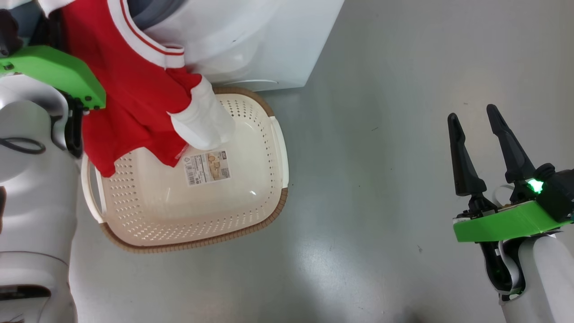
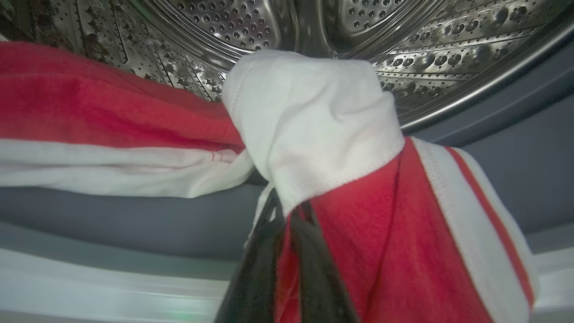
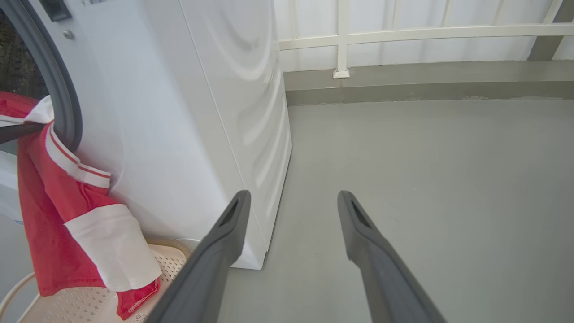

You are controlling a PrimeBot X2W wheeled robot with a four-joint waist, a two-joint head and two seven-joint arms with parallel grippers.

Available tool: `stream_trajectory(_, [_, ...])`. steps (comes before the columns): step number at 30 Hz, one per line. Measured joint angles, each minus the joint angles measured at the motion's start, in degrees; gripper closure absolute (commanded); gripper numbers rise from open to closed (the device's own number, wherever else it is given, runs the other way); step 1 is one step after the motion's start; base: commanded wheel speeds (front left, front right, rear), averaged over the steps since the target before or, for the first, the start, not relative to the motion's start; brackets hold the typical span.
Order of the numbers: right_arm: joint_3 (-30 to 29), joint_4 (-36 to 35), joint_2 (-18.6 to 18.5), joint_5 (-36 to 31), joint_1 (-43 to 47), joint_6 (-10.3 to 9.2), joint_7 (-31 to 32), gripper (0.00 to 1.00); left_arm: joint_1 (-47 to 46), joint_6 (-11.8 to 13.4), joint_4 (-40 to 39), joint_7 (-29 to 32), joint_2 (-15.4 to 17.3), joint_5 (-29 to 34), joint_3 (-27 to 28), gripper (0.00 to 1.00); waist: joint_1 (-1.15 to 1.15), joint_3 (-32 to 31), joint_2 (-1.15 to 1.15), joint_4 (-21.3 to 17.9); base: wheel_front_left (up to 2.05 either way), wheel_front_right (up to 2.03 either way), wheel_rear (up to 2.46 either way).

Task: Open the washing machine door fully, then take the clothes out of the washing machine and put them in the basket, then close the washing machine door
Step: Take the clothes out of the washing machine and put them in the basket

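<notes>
The left gripper (image 2: 289, 215) was pinching the clothes (image 2: 381, 233): its two dark fingers (image 2: 262, 269) stood close together with a fold of red fabric caught between them, and a white cuff bunched just above the tips. From that grip the cloth ran two ways. One band of red and white lay sideways across the grey rubber ring (image 2: 134, 224) at the mouth of the washing machine (image 1: 251, 45), with the perforated steel drum (image 2: 403, 45) behind it. Whether that band was the same garment or a second one could not be told. The other part, with its white striped trim, hung down outside the opening over the white front panel.

In the head view the red garment (image 1: 130, 89) draped down before the machine, and its white sleeve end (image 1: 202, 121) and a red hem hung over the basket (image 1: 148, 215). The basket stood on the grey floor (image 1: 381, 179) just beside the foot of the machine, its base showing a sticker (image 1: 207, 167). The right wrist view showed the cloth (image 3: 49, 224) reaching down into the basket (image 3: 80, 305) at the end nearest the machine; whether it rested on the base could not be told.

The right gripper (image 1: 473, 116) was spread and held nothing, its fingers (image 3: 224, 242) pointing over bare floor, well apart from the basket.
</notes>
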Motion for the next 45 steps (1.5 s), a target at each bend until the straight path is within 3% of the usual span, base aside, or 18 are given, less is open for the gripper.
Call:
stream_trajectory(6, [0.0, 0.0, 0.0, 0.0, 0.0, 0.00, 0.0, 0.00, 0.7, -1.0, -3.8, 0.0, -0.1, 0.0, -0.3, 1.00, 0.00, -0.5, 0.00, 0.4, 0.00, 0.00, 0.00])
stream_trajectory(13, [-0.4, 0.0, 0.0, 0.0, 0.0, 0.00, 0.0, 0.00, 8.1, -1.4, -17.4, 0.0, -0.9, -0.2, 1.4, 1.00, 0.00, -1.3, 0.00, 1.0, 0.00, 0.00, 0.00])
stream_trajectory(24, [-1.1, -0.1, 0.0, 0.0, 0.1, 0.00, 0.0, 0.00, 24.0, -2.4, -37.3, -0.1, -5.9, 0.3, 3.4, 1.00, 0.00, -2.7, 0.00, 2.3, 0.00, 0.00, 0.00])
stream_trajectory(35, [-1.1, -0.1, -0.1, 0.0, 0.1, 0.00, 0.0, 0.00, 33.6, -2.5, -38.8, -0.1, -7.1, 0.3, -0.6, 1.00, 0.00, -2.7, 0.00, 2.5, 0.00, 0.00, 0.00])
stream_trajectory(45, [-0.6, -0.3, 0.1, 0.0, 0.1, 0.00, 0.0, 0.00, 34.7, -2.2, -29.7, -0.1, -7.1, -3.3, -6.4, 1.00, 0.00, -1.4, 0.00, 1.5, 0.00, 0.00, 0.00])
